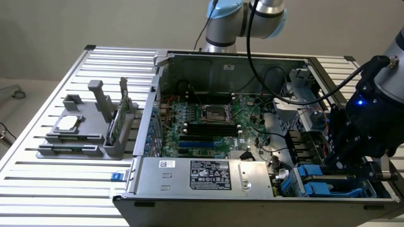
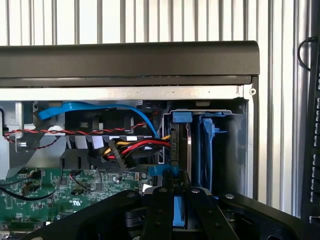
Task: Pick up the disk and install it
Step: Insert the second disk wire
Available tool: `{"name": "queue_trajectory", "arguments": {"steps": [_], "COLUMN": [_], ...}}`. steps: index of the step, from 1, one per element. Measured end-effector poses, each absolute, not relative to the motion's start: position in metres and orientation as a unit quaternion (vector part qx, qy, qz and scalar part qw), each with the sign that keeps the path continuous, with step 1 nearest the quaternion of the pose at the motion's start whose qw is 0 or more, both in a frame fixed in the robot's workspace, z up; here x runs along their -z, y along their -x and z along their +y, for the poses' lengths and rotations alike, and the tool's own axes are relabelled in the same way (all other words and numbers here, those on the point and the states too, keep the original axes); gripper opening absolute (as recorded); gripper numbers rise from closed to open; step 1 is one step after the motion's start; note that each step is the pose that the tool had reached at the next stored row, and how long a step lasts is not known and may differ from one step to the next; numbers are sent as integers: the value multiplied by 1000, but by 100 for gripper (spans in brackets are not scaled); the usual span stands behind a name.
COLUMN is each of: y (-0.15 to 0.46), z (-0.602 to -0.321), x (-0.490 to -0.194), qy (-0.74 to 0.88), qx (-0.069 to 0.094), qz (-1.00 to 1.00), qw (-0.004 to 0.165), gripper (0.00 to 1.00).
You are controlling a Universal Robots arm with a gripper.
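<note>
The disk (image 2: pixel 179 210) is held edge-on between the two black fingers (image 2: pixel 159 210) of the gripper (image 2: pixel 179 212); its blue carrier shows in the narrow gap between them, so the jaws stand narrow and closed on it. In the exterior view the gripper (image 1: pixel 350 161) hangs over the drive bay (image 1: pixel 328 182) at the corner of the open computer case (image 1: pixel 208 205) on the exterior view's right, and blue plastic is visible just below it. In the wrist view the disk is directly above the bay slots, where another blue carrier (image 2: pixel 207 145) stands upright, and a bundle of red, yellow and black cables (image 2: pixel 135 147) with a blue data cable (image 2: pixel 100 107) lies just beside the slot. I judge that the disk is partly lowered, not yet seated. The risk is that a small tilt makes the carrier jam against the slot rail, or that its corner catches the cables near the connector. The grip is only on a thin edge, so the disk may also slip.
</note>
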State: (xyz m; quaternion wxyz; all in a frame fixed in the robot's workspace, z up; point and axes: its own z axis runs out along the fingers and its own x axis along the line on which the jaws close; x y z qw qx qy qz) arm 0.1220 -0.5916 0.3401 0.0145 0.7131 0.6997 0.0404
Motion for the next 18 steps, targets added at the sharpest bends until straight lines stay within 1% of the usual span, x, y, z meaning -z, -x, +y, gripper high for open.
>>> {"name": "queue_trajectory", "arguments": {"steps": [18], "y": [-122], "z": [-594], "x": [-335], "qy": [-711], "qx": [-44], "qz": [702], "qw": [11], "gripper": [16]}}
